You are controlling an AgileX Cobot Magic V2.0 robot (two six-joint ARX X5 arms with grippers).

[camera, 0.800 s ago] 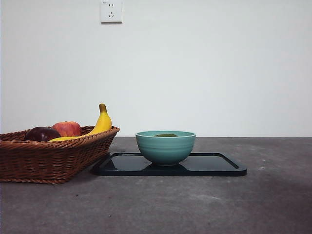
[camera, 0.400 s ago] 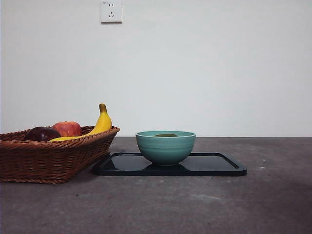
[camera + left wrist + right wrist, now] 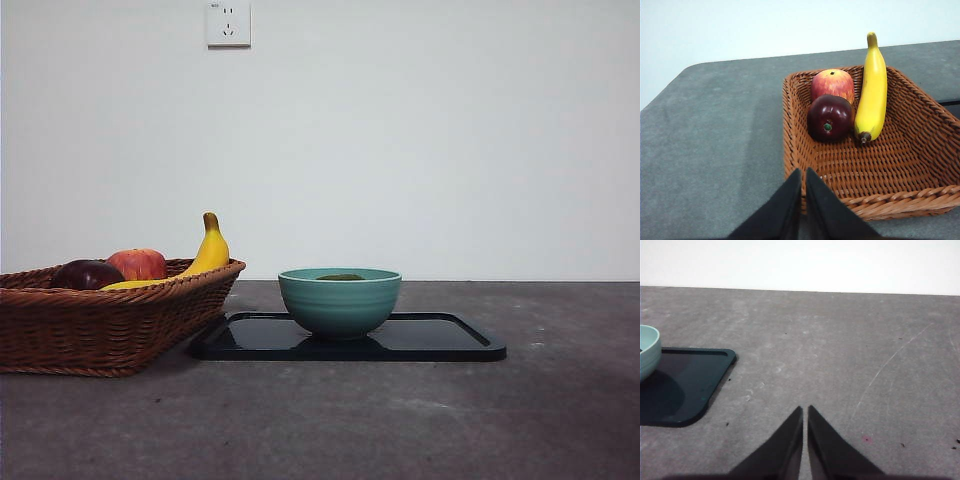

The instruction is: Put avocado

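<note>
Front: dull dark-green avocado (image 3: 341, 277) sits in teal ceramic bowl (image 3: 339, 303) on black rectangular tray (image 3: 440, 340), beside brown wicker basket (image 3: 110, 320).

L wrist: left pincer (image 3: 803, 172) pressed together, above basket rim w/ yellow banana (image 3: 872, 90), red apple (image 3: 832, 84), dark maroon fruit (image 3: 829, 117).

R wrist: right pincer (image 3: 805, 410) pressed together over grey desk (image 3: 850, 355).

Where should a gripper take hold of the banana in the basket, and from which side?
Grip the banana across its thick middle, coming down from above. It slants up across the basket, stem end propped on the rim, with the dark fruit close beside its lower end. Probably only the upper half leaves room for the jaws on both sides.
</note>
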